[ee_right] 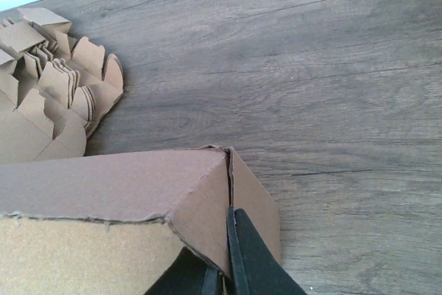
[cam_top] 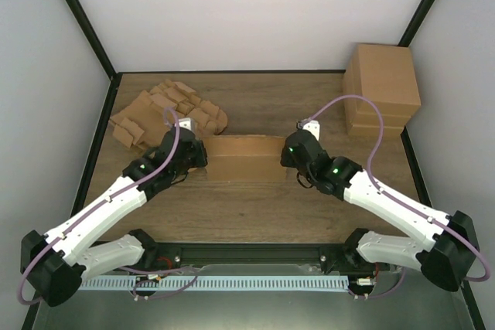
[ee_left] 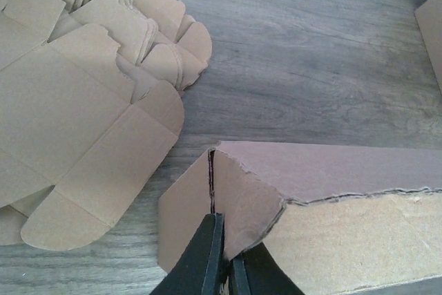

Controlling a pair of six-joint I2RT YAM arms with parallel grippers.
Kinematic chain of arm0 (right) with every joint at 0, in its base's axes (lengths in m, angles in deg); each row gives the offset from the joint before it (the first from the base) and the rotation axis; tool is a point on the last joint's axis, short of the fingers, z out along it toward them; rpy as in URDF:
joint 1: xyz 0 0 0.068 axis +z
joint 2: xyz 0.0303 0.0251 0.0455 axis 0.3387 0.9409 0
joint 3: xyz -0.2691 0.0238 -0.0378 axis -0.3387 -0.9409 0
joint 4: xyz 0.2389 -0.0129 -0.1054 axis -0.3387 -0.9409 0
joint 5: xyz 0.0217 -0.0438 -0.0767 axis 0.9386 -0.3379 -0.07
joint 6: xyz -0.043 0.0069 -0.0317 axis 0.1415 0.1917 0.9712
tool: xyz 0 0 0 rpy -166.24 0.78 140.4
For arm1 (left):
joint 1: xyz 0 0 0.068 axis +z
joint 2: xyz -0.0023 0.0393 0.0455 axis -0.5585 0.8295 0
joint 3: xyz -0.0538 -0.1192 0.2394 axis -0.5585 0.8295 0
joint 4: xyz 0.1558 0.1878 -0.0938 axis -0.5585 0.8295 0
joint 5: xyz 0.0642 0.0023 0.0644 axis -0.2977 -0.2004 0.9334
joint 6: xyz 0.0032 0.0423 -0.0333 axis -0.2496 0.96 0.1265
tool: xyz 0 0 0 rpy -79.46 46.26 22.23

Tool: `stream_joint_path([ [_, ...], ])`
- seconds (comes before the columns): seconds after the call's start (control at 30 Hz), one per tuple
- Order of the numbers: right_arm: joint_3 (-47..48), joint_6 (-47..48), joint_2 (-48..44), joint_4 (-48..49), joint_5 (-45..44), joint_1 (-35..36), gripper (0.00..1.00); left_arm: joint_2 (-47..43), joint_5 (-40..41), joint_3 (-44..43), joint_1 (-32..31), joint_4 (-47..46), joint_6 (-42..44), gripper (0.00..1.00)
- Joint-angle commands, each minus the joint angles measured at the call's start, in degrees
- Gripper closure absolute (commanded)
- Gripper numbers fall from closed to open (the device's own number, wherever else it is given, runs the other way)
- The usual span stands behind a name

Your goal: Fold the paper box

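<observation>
left gripper (ee_left: 224,240): clamped on the left end wall of the paper box (cam_top: 246,158), at the edge
right gripper (ee_right: 221,240): pinching the right end wall
tip: I'd fold both ends evenly and gently, that edge looks ragged
far left: heap of blanks (cam_top: 166,110)
far right: stacked boxes (cam_top: 383,86)
</observation>
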Motion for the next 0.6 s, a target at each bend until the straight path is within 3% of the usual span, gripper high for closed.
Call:
stream_joint_path([
  [0.0, -4.8, -2.1, 0.5, -9.8, 1.9, 0.3, 0.99, 0.3, -0.7, 4.3, -0.3, 5.9, -2.6, 0.96],
  [0.17, 0.0, 1.3, -0.8, -10.6, 2.8, 0.3, 0.8, -0.7, 0.0, 4.0, -0.3, 6.0, -2.0, 0.96],
  [0.57, 8.1, 3.0, -1.0, -14.5, 4.0, 0.3, 0.74, 1.3, 0.8, 1.1, -0.3, 6.6, -1.2, 0.96],
])
